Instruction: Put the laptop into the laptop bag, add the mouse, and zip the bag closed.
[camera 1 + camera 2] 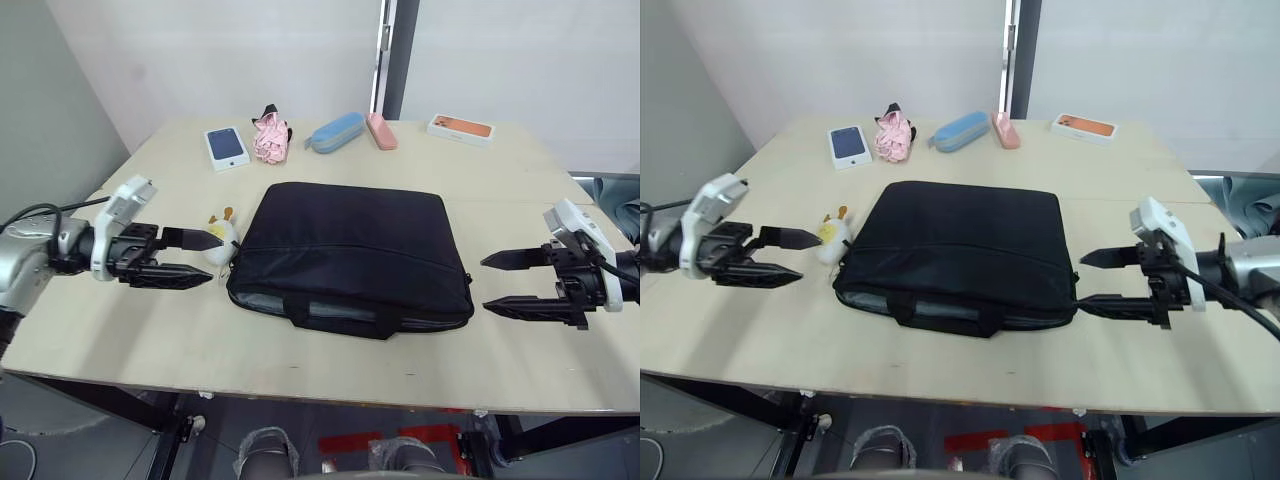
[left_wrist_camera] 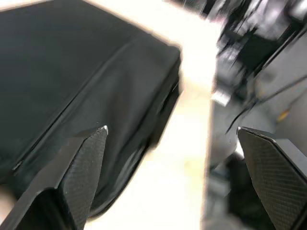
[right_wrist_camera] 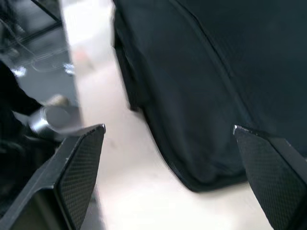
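Laptop bag [image 1: 350,250] is seen lying flat at table [image 1: 300,370] centre: black woven fabric, rectangular, rounded corners, strap handle at its 6 o'clock edge, a silver-grey strip showing in the front seam. White plush duck charm [image 1: 221,238] sits at its 9 o'clock. Left gripper [image 1: 196,256] at 9 o'clock and right gripper [image 1: 502,283] at 3 o'clock are held wide open, nothing gripped.
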You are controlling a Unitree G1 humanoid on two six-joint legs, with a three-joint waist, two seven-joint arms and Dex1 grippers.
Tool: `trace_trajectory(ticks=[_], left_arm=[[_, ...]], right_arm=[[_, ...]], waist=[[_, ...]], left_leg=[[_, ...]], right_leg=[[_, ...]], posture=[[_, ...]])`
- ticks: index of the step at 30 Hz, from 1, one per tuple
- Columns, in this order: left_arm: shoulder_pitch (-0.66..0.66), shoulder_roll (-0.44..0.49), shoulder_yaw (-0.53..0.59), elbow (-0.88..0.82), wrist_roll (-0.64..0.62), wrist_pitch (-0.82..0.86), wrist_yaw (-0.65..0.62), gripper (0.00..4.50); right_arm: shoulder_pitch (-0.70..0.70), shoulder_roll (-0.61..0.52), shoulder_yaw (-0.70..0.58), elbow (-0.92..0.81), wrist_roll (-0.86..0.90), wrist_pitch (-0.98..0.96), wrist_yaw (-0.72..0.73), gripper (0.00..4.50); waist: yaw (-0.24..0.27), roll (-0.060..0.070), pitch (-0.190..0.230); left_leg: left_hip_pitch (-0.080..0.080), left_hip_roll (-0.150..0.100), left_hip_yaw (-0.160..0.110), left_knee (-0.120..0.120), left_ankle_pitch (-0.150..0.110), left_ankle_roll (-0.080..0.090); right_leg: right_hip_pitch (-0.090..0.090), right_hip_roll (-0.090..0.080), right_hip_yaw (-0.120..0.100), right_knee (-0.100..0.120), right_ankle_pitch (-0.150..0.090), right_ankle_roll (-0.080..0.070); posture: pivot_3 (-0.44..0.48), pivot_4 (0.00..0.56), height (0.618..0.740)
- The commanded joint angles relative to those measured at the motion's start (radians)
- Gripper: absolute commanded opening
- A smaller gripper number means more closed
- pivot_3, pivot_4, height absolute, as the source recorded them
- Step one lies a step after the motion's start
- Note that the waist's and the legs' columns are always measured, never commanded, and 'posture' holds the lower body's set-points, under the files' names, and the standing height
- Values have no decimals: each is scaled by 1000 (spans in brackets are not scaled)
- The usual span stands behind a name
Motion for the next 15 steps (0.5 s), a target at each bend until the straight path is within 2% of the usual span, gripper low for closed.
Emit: trace_trajectory(ticks=[1, 3, 6, 7, 9, 10, 11, 12, 13, 15], left_arm=[[19, 30, 154, -114, -119, 83, -37, 4500], [43, 31, 202, -170, -126, 90, -37, 4500], [102, 54, 219, -237, -98, 50, -37, 4500], [125, 64, 218, -257, -82, 24, -37, 4500], [158, 75, 216, -291, -65, -19, -37, 4500], [165, 77, 216, -300, -65, -28, -37, 4500], [170, 78, 214, -310, -68, -38, -37, 4500], [174, 80, 210, -318, -72, -44, -37, 4500], [175, 80, 206, -322, -74, -50, -37, 4500], [176, 78, 200, -326, -75, -59, -37, 4500]], right_arm=[[68, 42, -67, -114, 83, 48, -49, 3959], [94, 74, -20, -137, 38, 18, -106, 3322], [113, 99, 98, -121, -60, -34, -161, 2412], [113, 115, 153, -118, -94, -55, -178, 1979], [91, 150, 246, -112, -135, -70, -209, 1255], [83, 158, 269, -111, -143, -74, -213, 1084], [65, 172, 308, -114, -162, -84, -218, 569], [41, 187, 348, -108, -186, -92, -231, 251], [17, 200, 392, -100, -218, -107, -240, 31], [-26, 224, 453, -77, -268, -120, -268, 31]], waist=[[1, 0, 0], [0, 0, 0], [-6, 0, 0], [-8, 0, 0], [-11, 0, 0], [-12, 0, 0], [-11, 0, 0], [-12, 0, 0], [-13, 0, 0], [-14, 0, 0]], left_leg=[[0, 0, 0, 0, 0, 0], [0, 0, 0, 0, 0, 0], [0, 0, 0, 0, 0, 0], [0, 0, 0, 0, 0, 0], [0, 0, 0, -1, 0, 0], [0, 0, 0, -1, 0, 0], [0, 0, 0, -1, 0, 0], [0, 0, 0, -1, 0, 0], [0, 0, 0, -1, 0, 0], [0, 0, 0, -1, 0, 0]], right_leg=[[0, 0, 0, 0, 0, 0], [0, 0, -1, -1, 0, 0], [1, 0, 0, -2, 0, 0], [1, 0, 0, -2, 0, 0], [2, 0, 0, -2, 0, 1], [1, 0, 0, -2, -1, 1], [0, 0, 0, -2, 0, 1], [0, 0, 0, -2, 0, 1], [0, 0, 0, -2, 0, 1], [0, 0, 0, -2, 0, 1]], posture=[[0, 150, 740], [0, 150, 740], [0, 150, 740], [0, 150, 740], [0, 150, 740], [0, 150, 740], [0, 150, 740], [0, 150, 740], [0, 150, 740], [0, 150, 740]])
